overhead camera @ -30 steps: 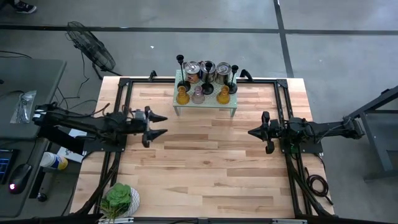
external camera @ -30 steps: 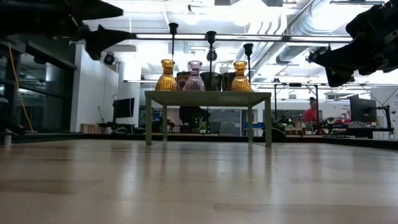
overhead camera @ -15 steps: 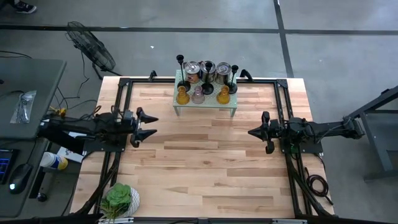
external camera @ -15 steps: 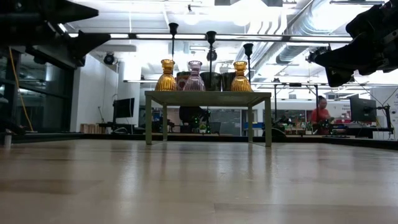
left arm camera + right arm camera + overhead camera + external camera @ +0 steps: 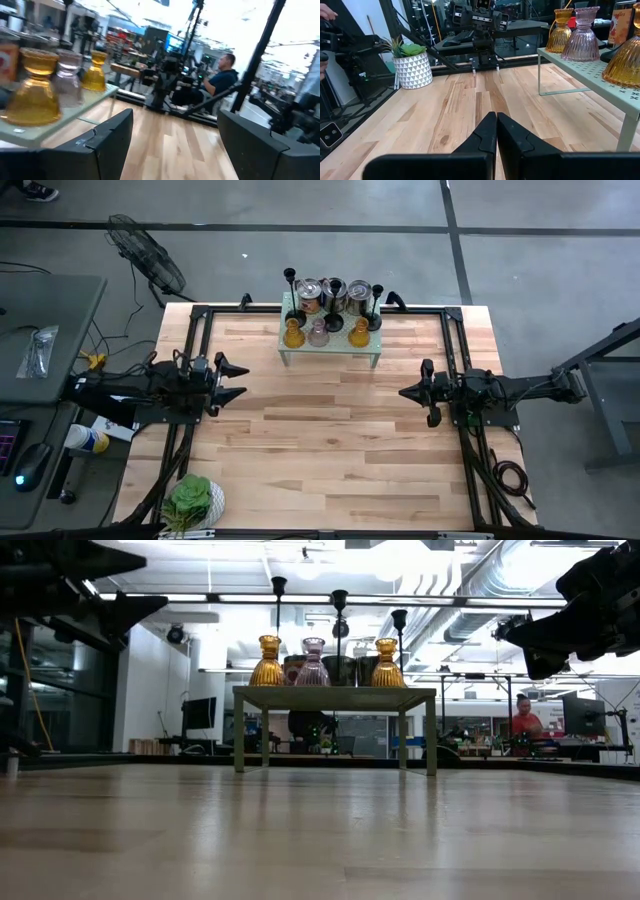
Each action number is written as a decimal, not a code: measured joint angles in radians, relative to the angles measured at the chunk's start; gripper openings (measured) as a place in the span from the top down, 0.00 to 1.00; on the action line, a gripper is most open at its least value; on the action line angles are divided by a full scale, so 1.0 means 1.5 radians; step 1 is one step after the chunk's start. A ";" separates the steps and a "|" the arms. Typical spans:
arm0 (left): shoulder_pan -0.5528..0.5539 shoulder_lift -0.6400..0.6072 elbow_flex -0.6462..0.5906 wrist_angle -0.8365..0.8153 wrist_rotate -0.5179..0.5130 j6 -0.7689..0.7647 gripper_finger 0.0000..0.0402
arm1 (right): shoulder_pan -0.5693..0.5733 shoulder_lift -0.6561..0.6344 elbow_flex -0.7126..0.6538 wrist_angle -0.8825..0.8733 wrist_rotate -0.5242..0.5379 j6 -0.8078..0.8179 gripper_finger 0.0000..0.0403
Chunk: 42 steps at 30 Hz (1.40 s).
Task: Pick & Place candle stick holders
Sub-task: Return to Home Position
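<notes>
All six candle stick holders (image 5: 318,333) stand on the far shelf (image 5: 330,349), so the left gripper (image 5: 245,378), fingers spread, and the right gripper (image 5: 403,392), fingers pressed together, hang empty at the table's sides.

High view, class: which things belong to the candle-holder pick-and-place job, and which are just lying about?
Job: black holders, amber holders and pink holder, all on the green shelf; left gripper, open, and right gripper, shut, both empty.

Lying about: metal tins on the shelf; potted plant at the table corner; floor fan.
</notes>
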 joint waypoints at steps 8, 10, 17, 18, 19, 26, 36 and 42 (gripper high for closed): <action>0.055 0.000 -0.040 0.018 0.040 0.002 0.30 | 0.000 0.000 0.000 0.000 0.000 0.000 0.99; 0.065 -0.001 -0.041 0.009 0.049 0.002 0.30 | 0.000 0.000 0.000 0.000 0.000 0.000 0.99; 0.084 0.000 -0.042 -0.061 0.041 0.066 0.30 | 0.000 0.000 0.000 0.000 0.000 0.000 0.99; 0.084 0.001 -0.042 -0.069 0.042 0.072 0.30 | 0.000 0.000 0.000 0.000 0.000 0.000 0.99; 0.083 0.001 -0.042 -0.066 0.048 0.081 0.30 | 0.000 0.000 0.000 0.000 0.000 0.000 0.99; 0.082 0.000 -0.042 -0.071 0.088 0.154 0.30 | 0.000 0.000 0.000 0.000 0.000 0.000 0.99; 0.082 0.000 -0.044 -0.069 0.081 0.154 0.30 | 0.000 0.000 0.000 0.000 0.000 0.000 0.99; 0.082 0.000 -0.044 -0.066 0.079 0.154 0.30 | 0.000 0.000 0.000 0.000 0.000 0.000 0.99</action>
